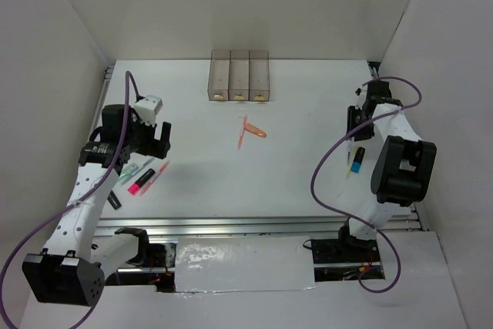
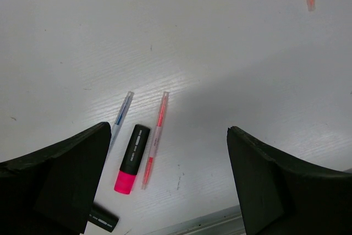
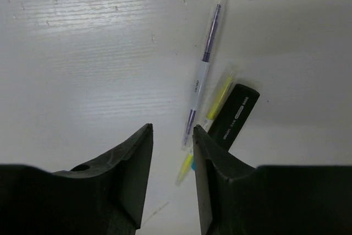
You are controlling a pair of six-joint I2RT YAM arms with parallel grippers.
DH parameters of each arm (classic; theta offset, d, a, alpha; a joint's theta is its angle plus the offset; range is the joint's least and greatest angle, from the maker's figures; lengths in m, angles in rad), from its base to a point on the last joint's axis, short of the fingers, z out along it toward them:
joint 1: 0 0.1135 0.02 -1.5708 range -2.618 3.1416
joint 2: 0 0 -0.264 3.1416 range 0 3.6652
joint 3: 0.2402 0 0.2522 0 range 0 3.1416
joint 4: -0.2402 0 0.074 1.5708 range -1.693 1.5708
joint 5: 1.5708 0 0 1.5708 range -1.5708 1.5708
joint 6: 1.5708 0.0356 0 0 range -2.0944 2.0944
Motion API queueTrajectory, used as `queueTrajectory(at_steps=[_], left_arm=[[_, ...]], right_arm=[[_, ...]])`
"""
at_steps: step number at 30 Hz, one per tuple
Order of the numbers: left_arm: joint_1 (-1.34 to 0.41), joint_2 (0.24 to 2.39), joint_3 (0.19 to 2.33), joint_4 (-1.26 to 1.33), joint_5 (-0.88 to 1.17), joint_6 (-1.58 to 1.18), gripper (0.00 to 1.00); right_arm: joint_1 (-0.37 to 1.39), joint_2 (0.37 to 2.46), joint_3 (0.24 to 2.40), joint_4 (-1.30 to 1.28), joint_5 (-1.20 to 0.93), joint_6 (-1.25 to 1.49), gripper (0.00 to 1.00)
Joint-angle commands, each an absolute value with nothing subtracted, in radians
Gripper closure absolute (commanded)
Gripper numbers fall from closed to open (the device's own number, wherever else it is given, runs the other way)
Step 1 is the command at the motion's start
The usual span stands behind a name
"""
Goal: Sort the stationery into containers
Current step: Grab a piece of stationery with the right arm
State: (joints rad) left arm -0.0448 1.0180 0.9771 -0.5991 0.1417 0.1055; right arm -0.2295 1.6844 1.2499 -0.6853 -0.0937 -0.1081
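The containers (image 1: 239,76), three joined translucent bins, stand at the back centre. An orange-salmon pen and a wider orange item lie touching in front of them. My left gripper (image 1: 158,142) (image 2: 170,155) hangs wide open above a pink highlighter with a black cap (image 2: 132,158), a salmon pen (image 2: 155,138) and a blue pen (image 2: 120,118). My right gripper (image 1: 356,130) (image 3: 171,130) has its jaws narrowed, with a bare gap between them. Just by its fingertips lie a purple pen (image 3: 203,70), a yellow pen (image 3: 214,105) and a black blue-tipped marker (image 3: 235,115) (image 1: 357,159).
A pale green item (image 1: 131,169) and a black marker (image 1: 114,199) (image 2: 102,218) lie near the left arm. A metal rail (image 1: 254,225) runs along the table's near edge. White walls close in on both sides and behind.
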Motion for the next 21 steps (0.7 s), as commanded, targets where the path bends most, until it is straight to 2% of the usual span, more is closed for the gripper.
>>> queueTrajectory(at_steps=[1, 13, 21], left_arm=[[-0.048, 1.028, 1.000, -0.565, 0.176, 0.118, 0.01], [-0.048, 1.052, 0.989, -0.545, 0.189, 0.127, 0.01], [-0.049, 1.052, 0.991, -0.546, 0.189, 0.130, 0.01]], right_arm=[[-0.252, 1.726, 1.319, -0.689, -0.130, -0.101, 0.59], [-0.273, 1.792, 1.296, -0.698, -0.150, -0.109, 0.71], [-0.288, 1.828, 1.308, -0.703, -0.141, -0.121, 0.71]])
